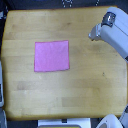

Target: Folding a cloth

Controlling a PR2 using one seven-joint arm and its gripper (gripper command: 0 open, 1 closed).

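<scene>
Cloth [51,56] lies flat and fully spread on the tabletop [75,95], a single layer by the look of it, no fold visible, edges roughly square to the tabletop's sides. Taking the cloth as landmark: it sits toward the exterior view's left of the tabletop's middle, with bare wood on all four sides, so every corner is reachable without working against an edge. My end effector [95,34] is well apart from the cloth, off to the exterior view's right and a little above its top edge, near the far right part of the tabletop. It holds nothing; whether the fingers are spread or pressed together I cannot tell, since the tip is small and blurred at this resolution. The arm enters from the exterior view's right, which I judge explains the parked pose: clear of the cloth, nothing shading or dragging the fabric, the full outline open to the camera. Judgement on progress: folding not yet begun. The sensible first grasp would be a corner or edge on the cloth's right side, nearest my end effector, carried across toward the opposite edge. Risk: thin fabric on smooth wood may slide or bunch instead of lifting cleanly if the pinch lands shallow.
</scene>
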